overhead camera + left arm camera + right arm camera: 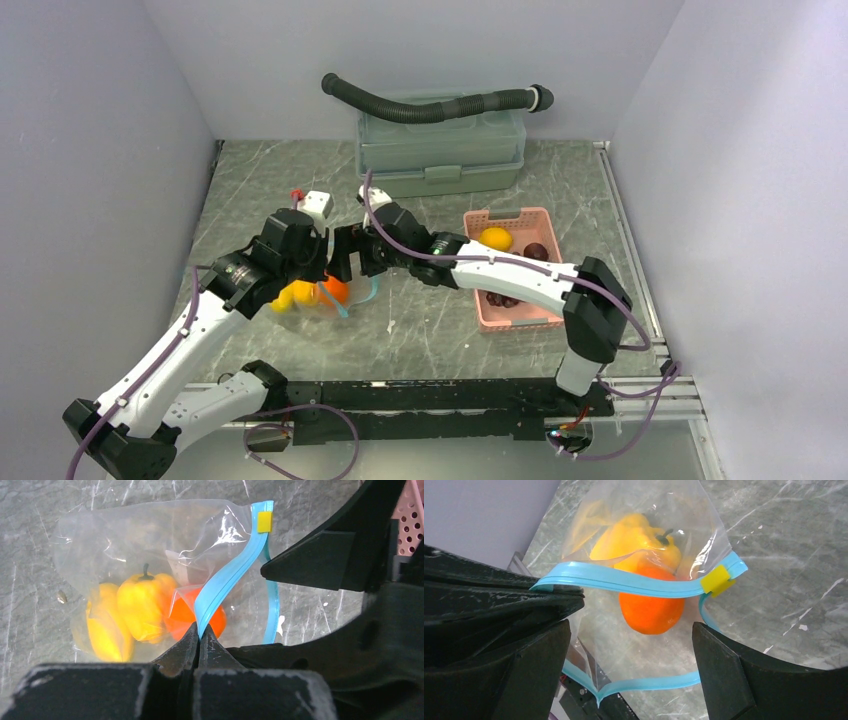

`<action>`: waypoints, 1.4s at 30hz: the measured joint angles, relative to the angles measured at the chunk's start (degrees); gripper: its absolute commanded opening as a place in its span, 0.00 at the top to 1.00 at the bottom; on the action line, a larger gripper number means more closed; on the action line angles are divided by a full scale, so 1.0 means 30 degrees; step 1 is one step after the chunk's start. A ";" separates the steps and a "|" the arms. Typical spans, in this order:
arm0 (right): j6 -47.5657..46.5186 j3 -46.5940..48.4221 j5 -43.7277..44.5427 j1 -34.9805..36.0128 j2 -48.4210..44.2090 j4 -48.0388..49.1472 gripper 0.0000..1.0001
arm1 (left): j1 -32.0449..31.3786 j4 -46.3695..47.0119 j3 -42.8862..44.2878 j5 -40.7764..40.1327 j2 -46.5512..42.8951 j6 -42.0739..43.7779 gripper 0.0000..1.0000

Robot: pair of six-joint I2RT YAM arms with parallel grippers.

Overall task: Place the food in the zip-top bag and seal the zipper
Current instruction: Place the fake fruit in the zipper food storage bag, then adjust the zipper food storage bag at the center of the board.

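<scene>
A clear floppy plastic zip-top bag (312,308) lies on the grey marbled desk (420,335), left of its middle and somewhat nearer the near edge than the far one. Inside the bag are two yellow toy fruits (142,605), one of them with a dark stem, and a round orange ball (651,612) touching them.

The narrow teal-blue zipper strip (225,580) along the bag's mouth carries a small yellow slider tab (264,521) at one end. The mouth gapes, its two blue edges well apart in the right wrist view.

The left pincer (199,640) is pinched tight on one blue edge of the zipper, holding it up off the desk. The right pincer (631,630) is spread wide just in front of the bag's mouth, one finger to each side, gripping nothing.

Toward the right edge of the desk sits a pink slotted plastic basket (520,323), holding a yellow lemon-like piece (495,238) and a dark purple grape bunch (536,251); the right arm crosses over it. At the far edge stands a pale green lidded box (440,160) with a black ribbed hose (430,106) lying on top.
</scene>
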 measured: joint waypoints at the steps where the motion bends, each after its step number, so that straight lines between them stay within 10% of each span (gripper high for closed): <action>1: 0.0029 -0.0102 0.0044 0.0000 -0.0160 0.0007 0.05 | 0.0000 0.0000 0.0000 0.0007 0.0000 0.0000 1.00; 42: 0.4116 -0.5901 0.1246 0.0124 -0.1690 0.1960 0.34 | 0.0000 0.0000 0.0000 0.0022 0.0000 -0.0007 1.00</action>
